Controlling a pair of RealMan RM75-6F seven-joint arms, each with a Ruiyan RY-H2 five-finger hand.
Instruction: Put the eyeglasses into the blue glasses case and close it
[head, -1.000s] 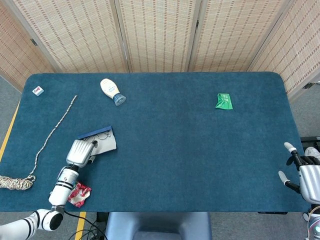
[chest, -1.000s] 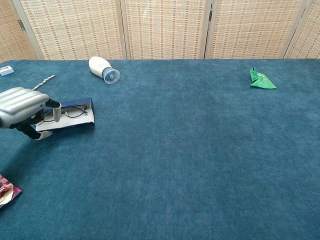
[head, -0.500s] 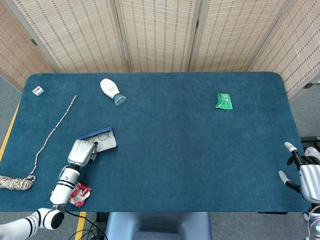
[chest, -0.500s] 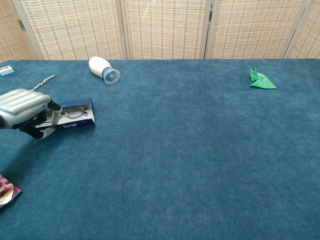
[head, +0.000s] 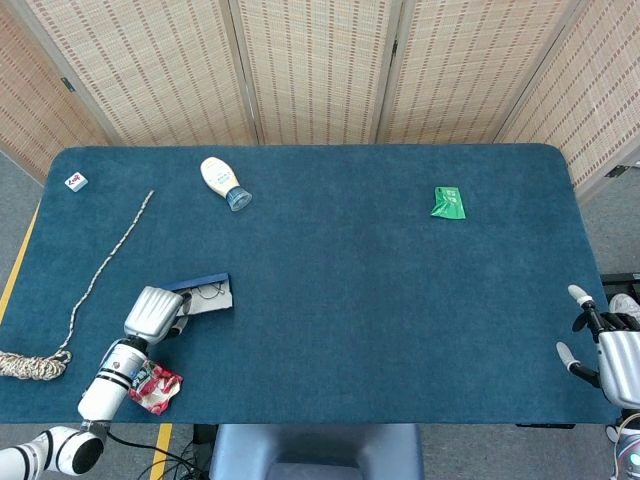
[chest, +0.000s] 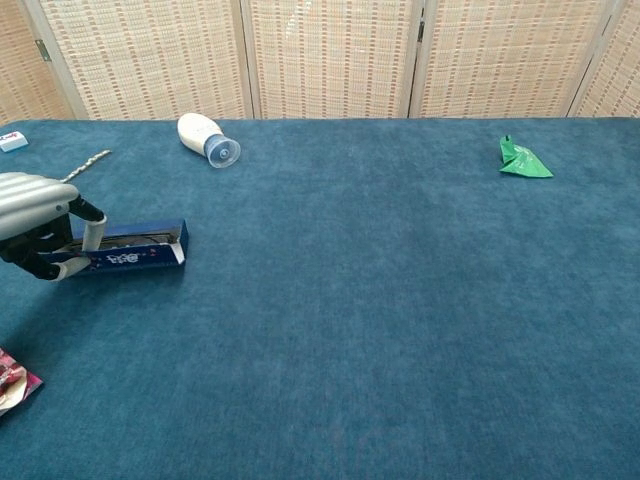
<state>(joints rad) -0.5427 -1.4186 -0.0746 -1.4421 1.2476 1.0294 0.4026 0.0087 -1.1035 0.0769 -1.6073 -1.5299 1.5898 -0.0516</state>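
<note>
Left hand (chest: 40, 225) curls around the near end of the blue case (chest: 130, 249), glasses (head: 209, 292) inside; press the lid down evenly to shut.

Blue glasses case (chest: 130, 249), silver left hand (chest: 35, 210), dark teal table (head: 340, 300), green packet (head: 448, 202)

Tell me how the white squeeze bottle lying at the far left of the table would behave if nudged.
The white squeeze bottle lies on its side, so with its rounded body it would probably roll rather than slide. Its narrower capped end suggests it would curve as it rolls, not track straight. It looks like light plastic, so the blue cloth tabletop would likely stop it soon.
</note>
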